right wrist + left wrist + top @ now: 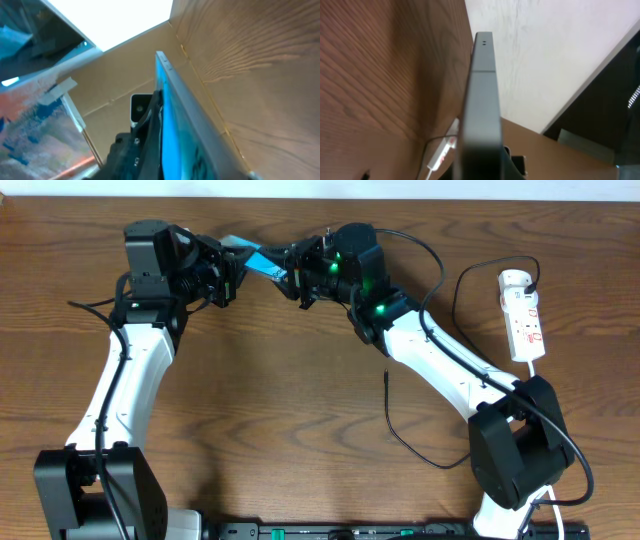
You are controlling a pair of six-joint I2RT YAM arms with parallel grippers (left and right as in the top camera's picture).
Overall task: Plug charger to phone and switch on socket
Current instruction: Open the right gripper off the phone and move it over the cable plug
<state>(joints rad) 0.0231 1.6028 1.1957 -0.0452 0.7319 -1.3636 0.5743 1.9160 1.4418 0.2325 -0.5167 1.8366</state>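
Note:
The phone [256, 257], with its cyan screen, is held above the table at the back, tilted, in my left gripper. My left gripper [228, 272] is shut on its left end; the left wrist view shows the phone's dark edge [482, 100] running out from the jaws. My right gripper [296, 277] is opening at its right end; the right wrist view shows the cyan screen [177, 130] beside a black finger. The charger's black cable lies on the table with its plug tip [387, 376] free, under my right arm. The white socket strip [523, 315] lies at the far right.
The charger cable [412, 448] curves from the plug tip towards the right arm's base, and another loop [458, 290] lies near the strip. The strip also shows small in the left wrist view [444, 152]. A wall runs along the table's far edge.

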